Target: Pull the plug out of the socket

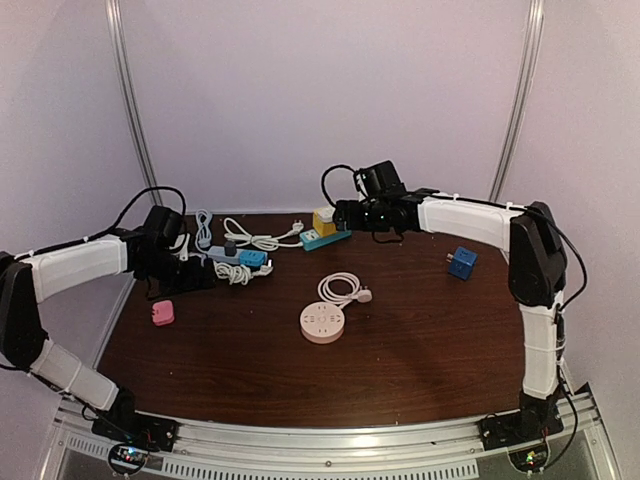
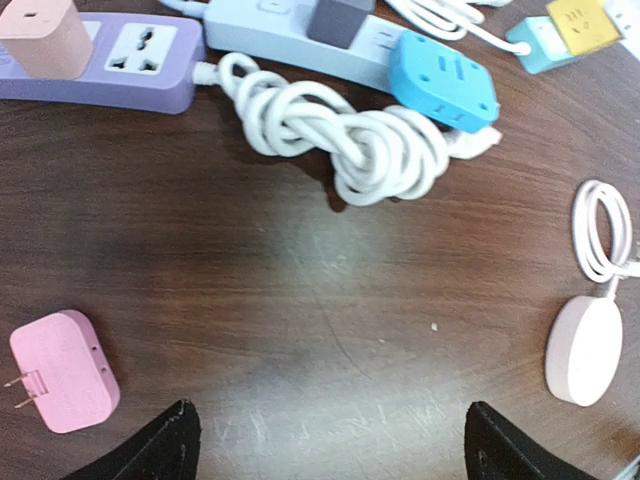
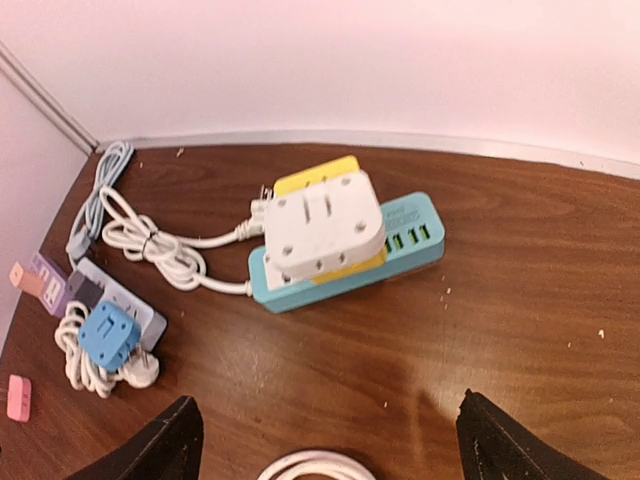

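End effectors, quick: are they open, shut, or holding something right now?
Left end effector: open, holding nothing.
Right end effector: open, holding nothing.

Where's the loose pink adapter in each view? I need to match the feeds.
Top external: pink adapter, left of centre, towards the near side.
Left wrist: lower left corner, prongs pointing left.
Right wrist: bottom left edge, small.
Shared landmark: blue adapter plugged into the pale strip.

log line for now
left gripper open, empty | right gripper open, empty | pink plug lying loose | white adapter on teal strip
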Controlling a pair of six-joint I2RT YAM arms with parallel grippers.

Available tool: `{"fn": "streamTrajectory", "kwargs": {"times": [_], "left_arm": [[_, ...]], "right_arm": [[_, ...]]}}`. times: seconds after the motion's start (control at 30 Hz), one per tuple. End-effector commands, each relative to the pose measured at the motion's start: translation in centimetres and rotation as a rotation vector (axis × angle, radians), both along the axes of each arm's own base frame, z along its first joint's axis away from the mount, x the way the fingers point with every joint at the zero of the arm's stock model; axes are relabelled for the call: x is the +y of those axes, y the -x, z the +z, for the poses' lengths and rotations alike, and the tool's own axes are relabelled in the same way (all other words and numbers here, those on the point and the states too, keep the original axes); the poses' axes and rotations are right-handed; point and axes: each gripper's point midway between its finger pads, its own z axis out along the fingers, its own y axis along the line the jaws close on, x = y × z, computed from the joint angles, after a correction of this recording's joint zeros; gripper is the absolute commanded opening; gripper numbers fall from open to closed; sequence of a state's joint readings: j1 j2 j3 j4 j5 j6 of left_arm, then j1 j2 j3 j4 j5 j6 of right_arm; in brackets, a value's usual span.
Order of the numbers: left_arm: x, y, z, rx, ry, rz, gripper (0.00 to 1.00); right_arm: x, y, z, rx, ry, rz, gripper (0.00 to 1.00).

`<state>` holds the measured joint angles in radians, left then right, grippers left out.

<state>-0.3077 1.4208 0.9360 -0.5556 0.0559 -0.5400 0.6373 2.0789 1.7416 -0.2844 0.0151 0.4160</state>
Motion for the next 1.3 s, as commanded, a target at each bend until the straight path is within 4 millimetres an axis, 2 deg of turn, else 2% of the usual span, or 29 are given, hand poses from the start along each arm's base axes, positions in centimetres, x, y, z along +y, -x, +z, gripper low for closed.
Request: {"fn": "streamTrajectory", "kwargs": {"times": [0.0,0.13,0.33,0.47,0.6,0.83,1.1,1.27], "left_arm": [[-3.6,0.2,3.1,-0.105,0.187,-0.126,0.94],[-4.2,0.9,4.3,-0.127,0.222,-0.136,0.94],[-4.6,1.4,5.2,-0.135,0.265,-0.137,0.94],[-4.5,1.8,5.4,-0.141,0.271,-0.140,0.94],[-4.4,1.9,5.2,-0.136,0.268,-0.137,0.94],[-4.4,1.7,5.1,-0.135,0.264,-0.134,0.94],[-4.3,1.6,5.1,-0.140,0.256,-0.125,0.94],[-4.3,1.3,5.5,-0.152,0.257,-0.125,0.94]], "right_arm": [[-0.5,-3.9,2.3,-0.017,-0.143,-0.007,0.89],[0.6,-5.9,2.0,0.067,-0.364,-0.014,0.85],[3.6,-7.4,0.2,0.198,-0.690,-0.038,0.81],[4.9,-7.9,-0.1,0.232,-0.827,-0.034,0.80],[5.4,-8.6,-0.6,0.262,-0.921,-0.056,0.76],[5.1,-9.7,-1.6,0.287,-1.026,-0.123,0.56],[5.2,-10.7,-2.9,0.350,-1.090,-0.190,0.42],[5.2,-10.8,-3.0,0.367,-1.100,-0.195,0.33]]}}
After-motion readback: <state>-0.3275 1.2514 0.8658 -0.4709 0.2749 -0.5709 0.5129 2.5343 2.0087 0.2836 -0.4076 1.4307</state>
